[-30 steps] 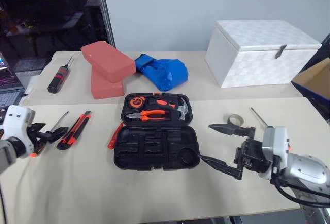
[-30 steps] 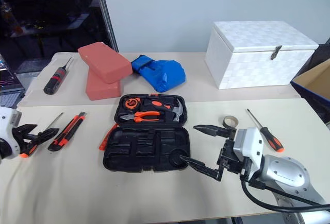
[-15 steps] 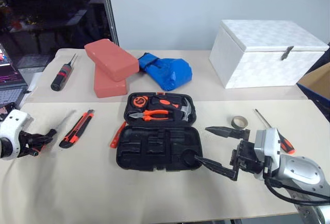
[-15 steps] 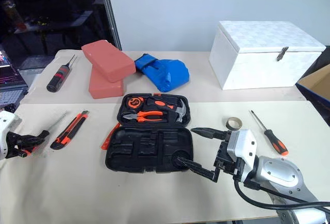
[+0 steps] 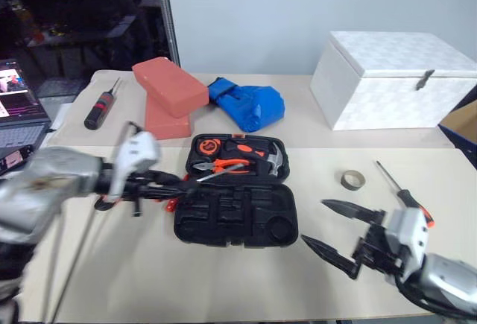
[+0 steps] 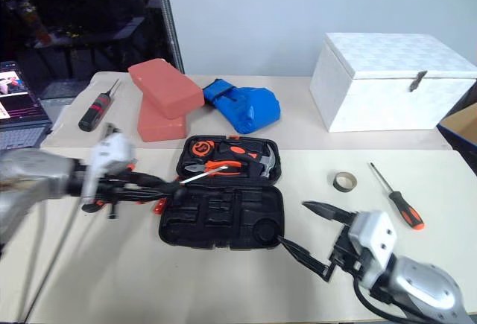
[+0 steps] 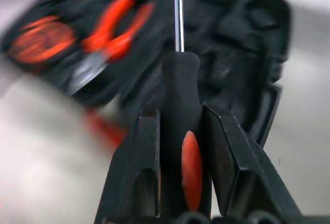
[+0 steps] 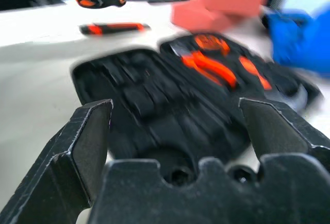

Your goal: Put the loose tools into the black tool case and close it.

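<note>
Lab-like test space: cloth-covered table (image 5: 223,287), laptop (image 5: 19,126), dark glass partition (image 5: 82,18)

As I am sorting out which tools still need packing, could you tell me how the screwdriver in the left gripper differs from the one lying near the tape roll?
The held screwdriver is clamped in the left gripper, raised over the open black tool case; the other screwdriver lies loose on the table, right of the tape roll, untouched. Both have orange-and-black handles and thin metal shafts.
</note>
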Controlling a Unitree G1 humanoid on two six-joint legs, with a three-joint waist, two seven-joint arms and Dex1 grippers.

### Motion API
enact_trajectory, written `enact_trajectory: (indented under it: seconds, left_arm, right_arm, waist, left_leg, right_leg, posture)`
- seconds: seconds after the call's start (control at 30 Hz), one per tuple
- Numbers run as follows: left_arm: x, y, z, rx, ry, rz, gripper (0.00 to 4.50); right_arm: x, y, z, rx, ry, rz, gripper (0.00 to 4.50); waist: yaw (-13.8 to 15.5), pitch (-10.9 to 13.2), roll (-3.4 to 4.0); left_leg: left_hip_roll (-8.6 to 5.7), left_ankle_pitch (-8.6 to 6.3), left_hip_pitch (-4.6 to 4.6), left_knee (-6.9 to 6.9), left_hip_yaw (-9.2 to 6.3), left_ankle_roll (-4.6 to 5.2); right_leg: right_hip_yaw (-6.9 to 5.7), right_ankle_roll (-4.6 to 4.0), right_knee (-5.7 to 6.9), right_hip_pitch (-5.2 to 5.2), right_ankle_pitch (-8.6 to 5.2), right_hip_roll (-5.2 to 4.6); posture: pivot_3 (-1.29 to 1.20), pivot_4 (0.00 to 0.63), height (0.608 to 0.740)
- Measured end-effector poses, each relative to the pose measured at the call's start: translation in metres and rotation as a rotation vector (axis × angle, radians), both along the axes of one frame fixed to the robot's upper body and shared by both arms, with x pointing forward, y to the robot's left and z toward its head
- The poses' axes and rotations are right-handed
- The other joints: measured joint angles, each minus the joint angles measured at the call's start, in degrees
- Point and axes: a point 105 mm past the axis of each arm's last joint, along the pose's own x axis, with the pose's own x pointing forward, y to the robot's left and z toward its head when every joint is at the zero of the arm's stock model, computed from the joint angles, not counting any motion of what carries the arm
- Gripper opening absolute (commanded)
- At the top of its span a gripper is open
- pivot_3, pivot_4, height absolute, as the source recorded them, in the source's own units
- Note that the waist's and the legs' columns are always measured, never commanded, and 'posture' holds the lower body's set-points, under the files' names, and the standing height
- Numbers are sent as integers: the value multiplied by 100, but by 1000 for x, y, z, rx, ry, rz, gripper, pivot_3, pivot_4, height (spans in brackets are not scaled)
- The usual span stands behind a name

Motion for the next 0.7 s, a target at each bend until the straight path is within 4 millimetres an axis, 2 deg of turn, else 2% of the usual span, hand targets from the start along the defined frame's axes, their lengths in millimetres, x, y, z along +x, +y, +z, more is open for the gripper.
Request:
enact_trajectory:
  seconds: [0.1, 0.23, 0.43, 0.7]
  left_arm:
    - [23, -24, -13, 95, -48, -57, 1119]
    - [45, -32, -21, 199, -107, -102, 1119]
    - [46, -29, -41, 318, -85, -217, 1119]
    - [43, -20, -45, 376, -70, -214, 1119]
  right_arm:
    - [-10, -17, -3, -44, 17, -64, 4500]
    - [-20, -29, -2, -93, 24, -101, 4500]
    - [-24, -23, 5, -104, -3, -84, 4500]
    - [-27, -21, 7, -99, -8, -105, 4500]
  waist:
    - [-41, 2, -5]
    - [-129, 2, -4]
    - [-132, 2, -3]
    - [-110, 1, -3]
  left_leg:
    - [4, 2, -1, 13, -4, 0]
    - [10, 2, 0, 16, -3, 1]
    - [24, 2, -5, 16, -16, 1]
    - [24, 2, -9, 16, -17, 2]
  right_leg:
    - [8, -10, 1, 1, 9, 13]
    - [24, -15, -1, 2, 11, 25]
    - [31, -20, 1, -5, 12, 51]
    - [33, -18, -4, -3, 11, 50]
  posture:
    - [0, 150, 740]
    - [0, 150, 740]
    - [0, 150, 740]
    - [0, 150, 740]
